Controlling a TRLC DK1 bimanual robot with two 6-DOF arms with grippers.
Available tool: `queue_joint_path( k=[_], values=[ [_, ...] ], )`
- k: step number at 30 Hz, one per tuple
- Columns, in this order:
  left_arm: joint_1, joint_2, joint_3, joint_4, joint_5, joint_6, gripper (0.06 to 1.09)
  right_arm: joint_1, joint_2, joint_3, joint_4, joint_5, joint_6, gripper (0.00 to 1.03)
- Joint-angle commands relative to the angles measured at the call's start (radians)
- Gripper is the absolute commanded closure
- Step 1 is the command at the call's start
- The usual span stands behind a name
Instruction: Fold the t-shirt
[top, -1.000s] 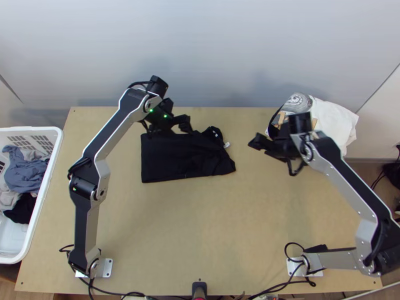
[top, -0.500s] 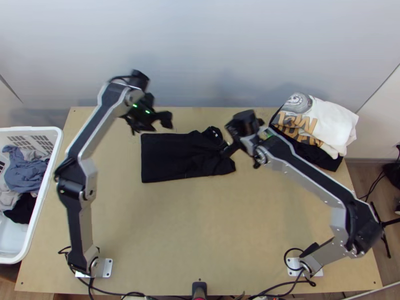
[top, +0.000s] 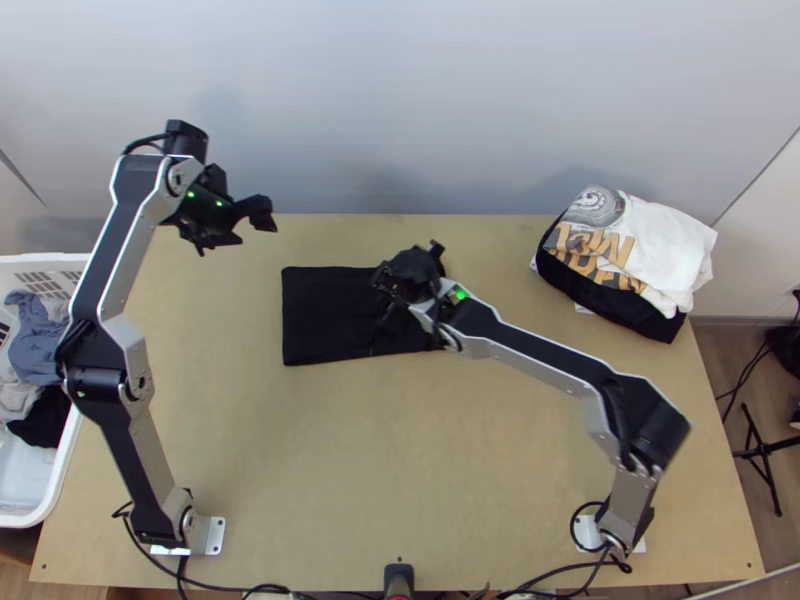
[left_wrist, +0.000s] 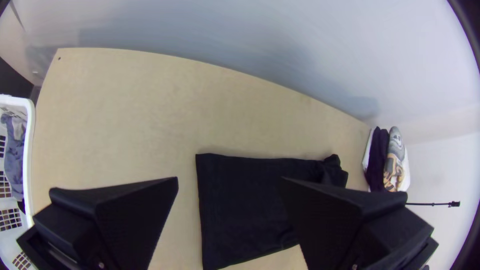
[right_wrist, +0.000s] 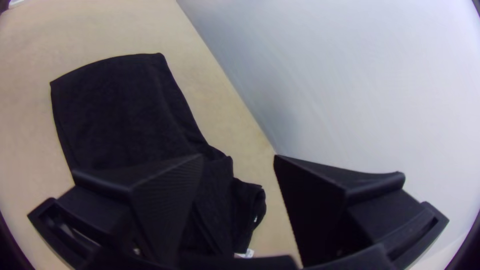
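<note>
The black t-shirt (top: 325, 315) lies folded into a flat, roughly rectangular shape near the table's far side, with a bunched, uneven right end. In the top view my left gripper (top: 254, 226) is left of and beyond the shirt, holding nothing. My right gripper (top: 410, 275) is above the shirt's right part and hides some of it. The left wrist view has the shirt (left_wrist: 245, 210) beyond the open left gripper (left_wrist: 230, 180). In the right wrist view the right gripper (right_wrist: 239, 157) stands open, one finger overlapping the shirt (right_wrist: 115, 110) and a small white label by its bunched end.
A pile of folded clothes (top: 625, 260), white on top and black below, rests at the table's far right corner. The white basket (top: 60, 475) with loose clothes stands beyond the left edge. Bare wood (top: 350, 450) stretches between the arm bases.
My left gripper has moved left, away from above the shirt's far edge. The right one has swung left from beside the clothes pile to over the shirt. The shirt lies as before.
</note>
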Motion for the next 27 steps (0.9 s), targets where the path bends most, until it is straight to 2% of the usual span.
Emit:
queue_joint_path(
  k=[1,10,12,13,19,27],
  values=[
    [0.046,0.003,-0.008,0.002,-0.001,0.017,0.11,0.034,0.109,0.088,0.028,0.005,0.040,0.70],
    [0.053,0.028,-0.007,0.011,-0.001,0.020,0.11,0.025,0.168,0.113,-0.038,0.005,0.118,0.69],
    [0.049,0.029,-0.007,0.011,-0.001,0.020,0.10,0.025,0.179,0.114,-0.046,0.005,0.127,0.57],
    [0.049,0.029,-0.005,0.013,-0.001,0.020,0.10,0.025,0.187,0.119,-0.062,0.005,0.136,0.56],
    [0.051,0.031,-0.007,0.014,-0.001,0.020,0.11,0.026,0.208,0.126,-0.090,0.005,0.185,0.57],
    [0.060,0.032,-0.010,0.014,-0.003,0.024,0.11,-0.006,0.256,0.146,-0.092,0.005,0.198,0.57]
  ],
)
